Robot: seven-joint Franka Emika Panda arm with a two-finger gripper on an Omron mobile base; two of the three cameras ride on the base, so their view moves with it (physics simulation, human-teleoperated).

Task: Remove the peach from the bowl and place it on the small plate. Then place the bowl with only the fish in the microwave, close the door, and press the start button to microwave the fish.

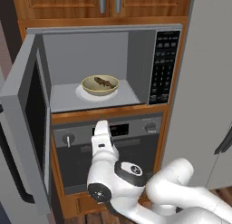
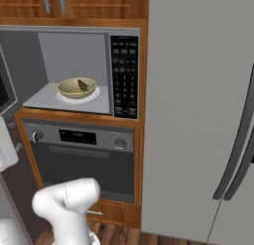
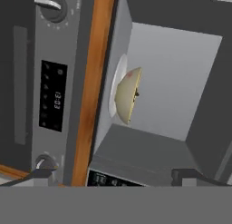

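Microwave (image 1: 108,64): built-in, cavity open, keypad strip on its right side.
Door (image 1: 27,114): swung wide to the microwave's left, dark window facing inward.
Wall oven (image 2: 82,157): directly below the microwave, knobs and clock display on its panel.
Arm: in front of the wall oven, below the microwave's floor.
Bowl (image 1: 100,85): on the white turntable, middle of the microwave's floor.
Fish (image 1: 103,81): inside the bowl.
Gripper (image 3: 113,175): fingertips set well apart, nothing between them, pointed at the microwave's cavity.
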